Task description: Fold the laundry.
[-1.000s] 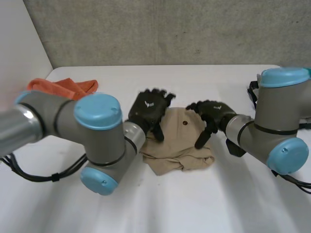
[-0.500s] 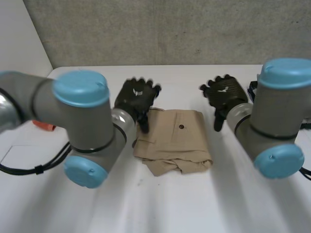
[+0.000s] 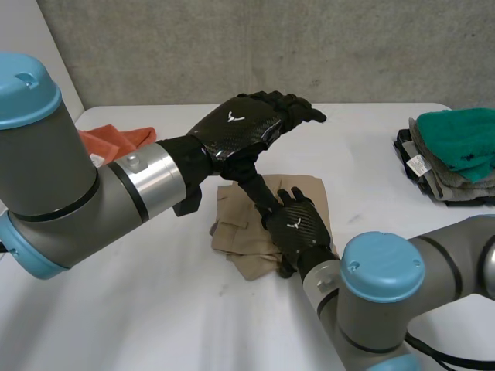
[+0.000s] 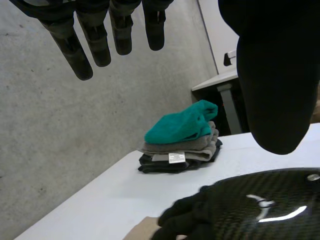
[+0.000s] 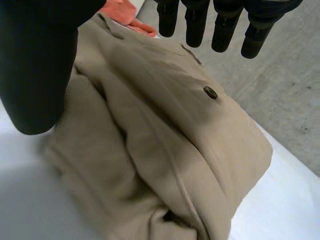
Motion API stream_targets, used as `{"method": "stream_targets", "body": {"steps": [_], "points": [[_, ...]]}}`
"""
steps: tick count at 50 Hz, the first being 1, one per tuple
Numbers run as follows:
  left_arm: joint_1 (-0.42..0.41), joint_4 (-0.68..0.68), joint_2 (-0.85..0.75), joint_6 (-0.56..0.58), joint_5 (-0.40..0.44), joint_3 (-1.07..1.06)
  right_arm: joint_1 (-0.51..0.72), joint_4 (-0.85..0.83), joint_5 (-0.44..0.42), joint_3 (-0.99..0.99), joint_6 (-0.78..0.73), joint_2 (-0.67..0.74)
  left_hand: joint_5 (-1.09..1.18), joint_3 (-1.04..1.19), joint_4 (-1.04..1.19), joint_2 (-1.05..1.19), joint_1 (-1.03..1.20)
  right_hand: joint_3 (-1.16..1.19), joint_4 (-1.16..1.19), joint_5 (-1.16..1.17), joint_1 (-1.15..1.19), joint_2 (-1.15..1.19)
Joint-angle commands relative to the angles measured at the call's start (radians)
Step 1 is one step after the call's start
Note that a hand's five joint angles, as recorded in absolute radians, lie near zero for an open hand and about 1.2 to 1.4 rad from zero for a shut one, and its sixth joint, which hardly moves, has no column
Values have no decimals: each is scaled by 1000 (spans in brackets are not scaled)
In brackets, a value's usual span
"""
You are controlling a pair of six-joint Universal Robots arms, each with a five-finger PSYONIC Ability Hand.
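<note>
The beige trousers [image 3: 241,232] [image 5: 165,150] lie roughly folded and wrinkled, a dark button [image 5: 210,92] facing up. Well apart sits a neat stack of clothes [image 3: 452,154] [image 4: 180,137], green on top. An orange cloth [image 3: 116,139] lies crumpled.

White table [image 3: 155,325], grey wall [image 3: 232,46] behind

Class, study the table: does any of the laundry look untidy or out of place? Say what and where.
The tan garment beneath the right hand is lumpy, its near edge bunched and uneven rather than square. An orange cloth lies crumpled at the table's far left, apart from the neat folded stack on the right.
</note>
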Motion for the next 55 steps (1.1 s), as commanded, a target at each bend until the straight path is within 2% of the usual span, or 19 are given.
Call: {"method": "stream_targets", "body": {"steps": [1,4,5,7,17,27,34,38,42,43,47,51,55], "points": [[-9,2,0,-3,-14,-17,-4,-87,38,-88,-20,104,-15,-26,-18,-20,-23,-37,-38,-43,-21,-23],[-9,2,-1,-3,-14,-19,-7,-95,49,-119,-24,117,-12,-23,-15,-17,-20,257,256,251,273,270],[-9,2,-1,-3,-14,-20,-13,-101,49,-136,-24,120,-12,-23,-15,-17,-20,639,638,633,655,652],[-9,2,0,-3,-14,-20,-23,-107,44,-153,-21,121,-12,-23,-15,-17,-20,1182,1182,1176,1199,1196],[-6,8,8,-11,-51,4,-128,-104,5,-305,-12,83,-9,-20,-12,-14,-17,1185,1184,1179,1201,1198],[-4,57,69,-131,-88,34,-371,-102,-179,-521,-6,-20,-9,-20,-12,-14,-17,1185,1184,1179,1201,1198],[-3,77,85,-168,-89,21,-611,-58,-305,-660,32,-20,-6,-17,-9,-11,-14,1185,1184,1179,1201,1198],[-4,77,80,-169,-89,12,-756,-15,-408,-725,107,18,-6,-17,-9,-11,-14,1185,1184,1179,1201,1198],[-7,77,71,-171,-89,3,-869,16,-560,-777,172,121,-6,-17,-9,-11,-14,1185,1184,1179,1201,1198],[-7,77,69,-171,-89,1,-906,25,-624,-791,183,165,-6,-17,-9,-11,-14,1185,1184,1179,1201,1198],[-7,78,56,-172,-89,-5,-984,33,-774,-812,178,302,-6,-17,-9,-11,-14,1185,1184,1179,1201,1198],[-9,78,31,-172,-91,-12,-1038,34,-822,-834,161,417,-6,-17,-9,-11,-14,1185,1184,1179,1201,1198],[-21,77,16,-171,-91,-12,-1084,49,-847,-825,146,451,-6,-17,-9,-11,-14,1185,1184,1179,1201,1198]]}}
